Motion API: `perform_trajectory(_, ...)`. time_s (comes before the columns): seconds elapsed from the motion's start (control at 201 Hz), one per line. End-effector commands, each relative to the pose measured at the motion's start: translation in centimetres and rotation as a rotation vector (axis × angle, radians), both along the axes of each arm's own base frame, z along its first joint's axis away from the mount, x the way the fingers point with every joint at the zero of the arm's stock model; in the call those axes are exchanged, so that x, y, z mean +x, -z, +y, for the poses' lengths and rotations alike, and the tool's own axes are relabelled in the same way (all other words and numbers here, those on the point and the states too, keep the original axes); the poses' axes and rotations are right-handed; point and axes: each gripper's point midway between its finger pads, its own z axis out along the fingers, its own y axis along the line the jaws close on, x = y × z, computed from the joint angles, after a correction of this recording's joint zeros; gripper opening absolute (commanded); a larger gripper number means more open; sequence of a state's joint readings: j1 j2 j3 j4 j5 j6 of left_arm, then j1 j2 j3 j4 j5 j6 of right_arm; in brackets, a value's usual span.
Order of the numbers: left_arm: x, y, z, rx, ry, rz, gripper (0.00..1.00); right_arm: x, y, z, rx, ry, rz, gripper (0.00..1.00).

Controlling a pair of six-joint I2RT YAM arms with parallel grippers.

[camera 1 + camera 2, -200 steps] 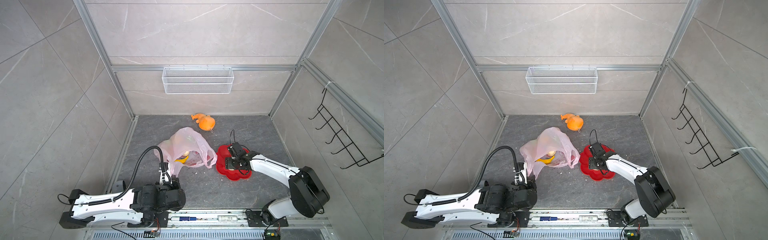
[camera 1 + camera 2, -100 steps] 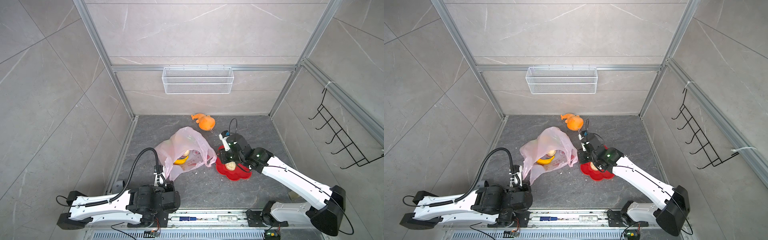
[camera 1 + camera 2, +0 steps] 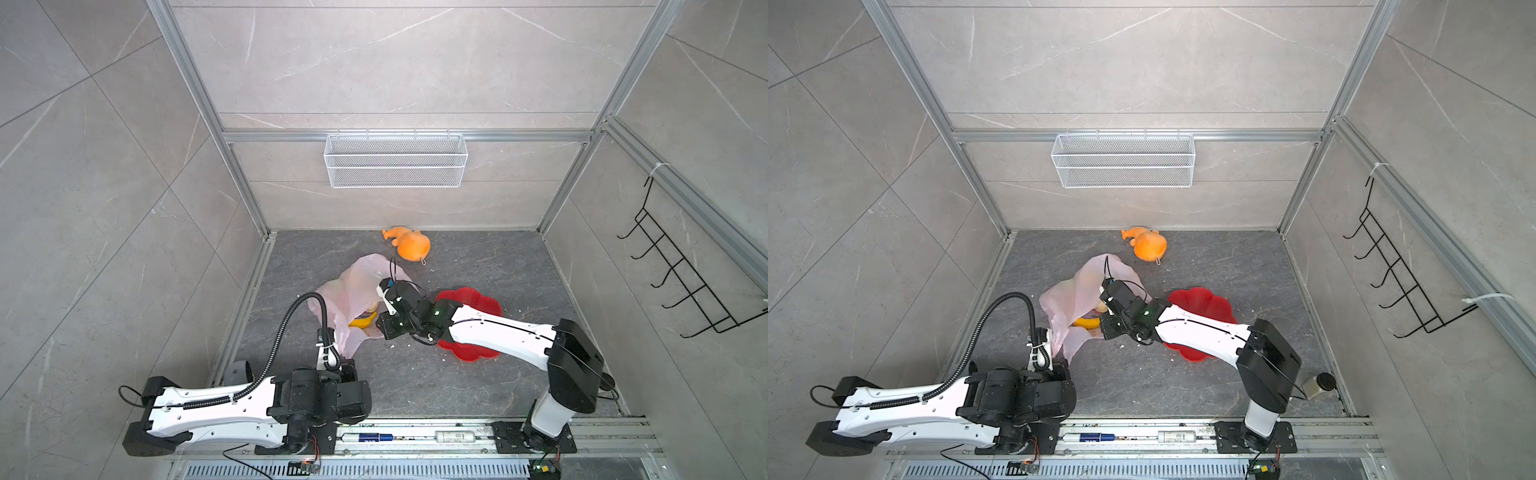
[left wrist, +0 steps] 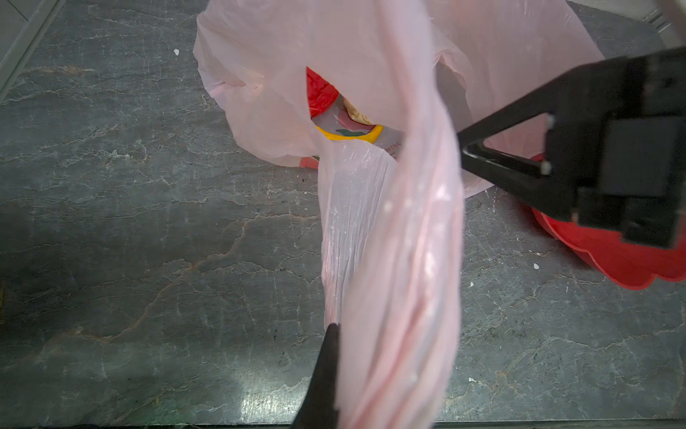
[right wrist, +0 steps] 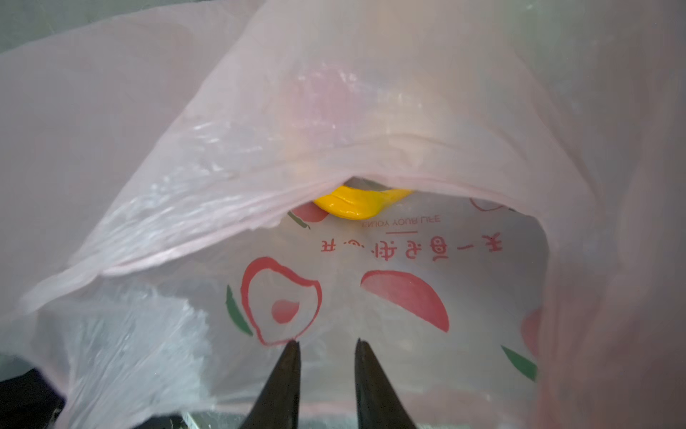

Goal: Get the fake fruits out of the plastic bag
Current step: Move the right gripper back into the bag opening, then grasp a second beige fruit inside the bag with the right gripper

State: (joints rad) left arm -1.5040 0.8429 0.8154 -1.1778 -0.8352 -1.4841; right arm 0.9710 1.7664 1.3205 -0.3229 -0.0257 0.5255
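Ahead of right tool (image 5: 327,343) — banana (image 5: 362,204), inside bag (image 5: 371,111).

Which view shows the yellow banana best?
The right wrist view: the banana is close and bright, though the bag covers part. Both top views show it tiny; the left wrist view, only a yellow edge.

From high up, both top views look down on the same whole floor (image 3: 415,386) and bag (image 3: 353,286). My left wrist camera looks at the bag from close by; my right one looks inside it.
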Motion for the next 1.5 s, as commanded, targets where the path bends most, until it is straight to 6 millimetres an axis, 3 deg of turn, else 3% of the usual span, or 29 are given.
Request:
perform_trajectory(0.0, 0.3, -0.9, -0.1, -0.038, -0.007, -0.026, 0.00, 1.6, 0.3, 1.5, 0.031, 0.064, 0.004, 0.32)
perform_trajectory(0.254, -0.2, 0.8, 0.1, -0.023, -0.006, 0.019, 0.00, 4.4, 3.1, 3.0, 0.009, 0.180, 0.017, 0.44)
perform_trajectory(0.423, -0.5, 1.3, 0.3, -0.023, -0.006, 0.042, 0.00, 6.0, 4.5, 4.1, 0.004, 0.244, 0.030, 0.61)
perform_trajectory(0.727, -0.9, 1.9, 0.7, -0.019, 0.015, 0.060, 0.00, 8.9, 6.0, 3.3, -0.005, 0.386, 0.039, 0.83)
perform_trajectory(1.095, -0.8, 1.7, 0.3, -0.004, 0.031, 0.057, 0.00, 11.6, 6.5, 3.4, -0.043, 0.444, 0.021, 0.86)
perform_trajectory(1.494, -0.6, 0.9, -0.5, -0.027, 0.050, 0.033, 0.00, 12.5, 8.4, 3.3, -0.114, 0.463, 0.011, 0.86)
